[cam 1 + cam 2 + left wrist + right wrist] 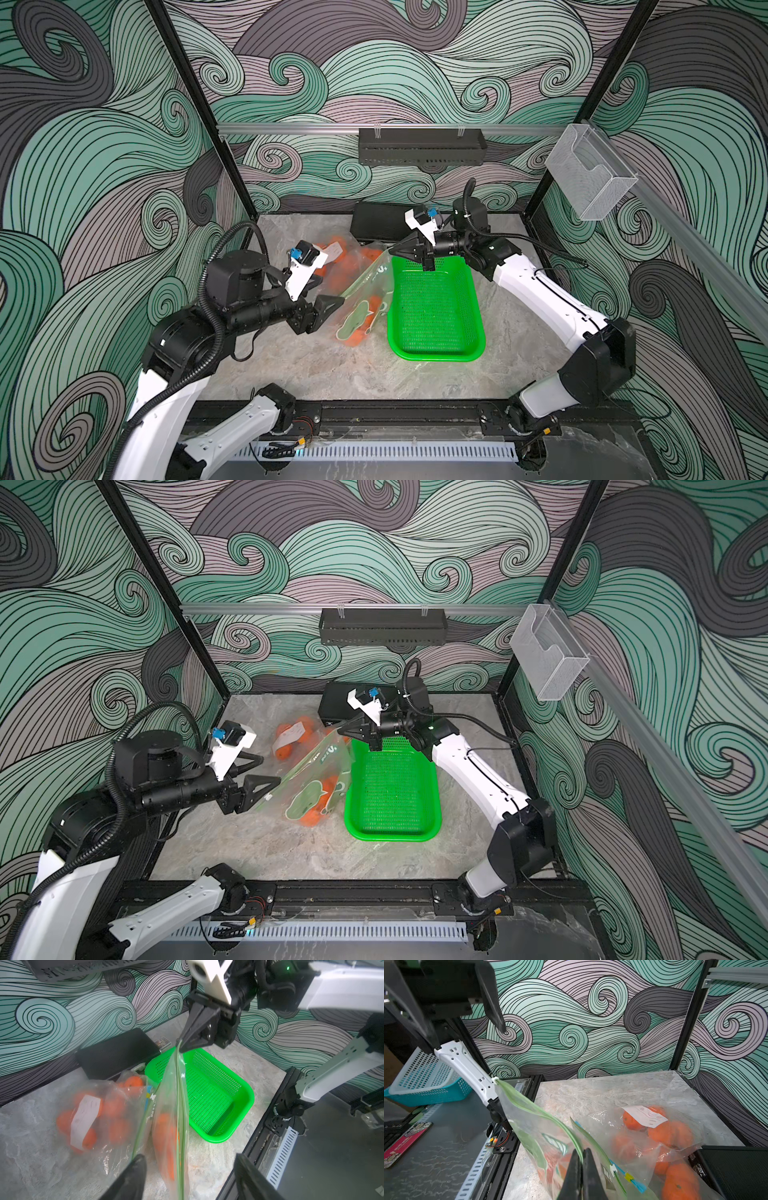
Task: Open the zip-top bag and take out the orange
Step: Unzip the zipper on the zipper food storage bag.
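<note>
The clear zip-top bag (365, 286) (316, 771) with a green zip strip hangs tilted beside the green basket. Orange (376, 301) (166, 1136) fruit shows inside it. My right gripper (390, 254) (581, 1151) is shut on the bag's top edge at one end and holds that end up. My left gripper (332, 291) (190, 1157) is open at the bag's other end. In the left wrist view the zip strip (180, 1105) runs between the spread fingers and neither finger touches it.
A second clear bag (345, 262) (93, 1118) with several oranges and a white label lies behind the zip-top bag. The green basket (436, 355) (247, 1088) stands to the right, with nothing in it. A black box (376, 226) sits against the back wall.
</note>
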Available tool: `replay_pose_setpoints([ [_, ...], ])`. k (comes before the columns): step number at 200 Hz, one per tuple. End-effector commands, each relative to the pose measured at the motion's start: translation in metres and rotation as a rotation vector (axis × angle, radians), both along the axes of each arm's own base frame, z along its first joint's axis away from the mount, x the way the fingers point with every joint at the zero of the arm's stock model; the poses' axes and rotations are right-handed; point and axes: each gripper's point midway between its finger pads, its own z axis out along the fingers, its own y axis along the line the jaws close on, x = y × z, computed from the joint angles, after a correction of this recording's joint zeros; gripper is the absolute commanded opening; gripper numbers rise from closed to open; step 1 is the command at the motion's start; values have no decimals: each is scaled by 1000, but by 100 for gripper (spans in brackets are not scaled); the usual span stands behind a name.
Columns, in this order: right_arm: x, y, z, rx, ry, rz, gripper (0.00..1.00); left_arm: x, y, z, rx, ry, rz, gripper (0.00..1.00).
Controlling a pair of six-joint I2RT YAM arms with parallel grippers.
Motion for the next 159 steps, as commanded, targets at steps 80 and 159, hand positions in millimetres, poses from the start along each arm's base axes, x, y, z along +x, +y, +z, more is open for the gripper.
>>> replay_pose_setpoints([
  [80, -19, -1, 9, 18, -63, 54, 0, 37, -25, -57, 85, 156, -43, 36],
  [159, -20, 1, 8, 12, -57, 56, 0, 39, -17, -89, 149, 196, -11, 9],
])
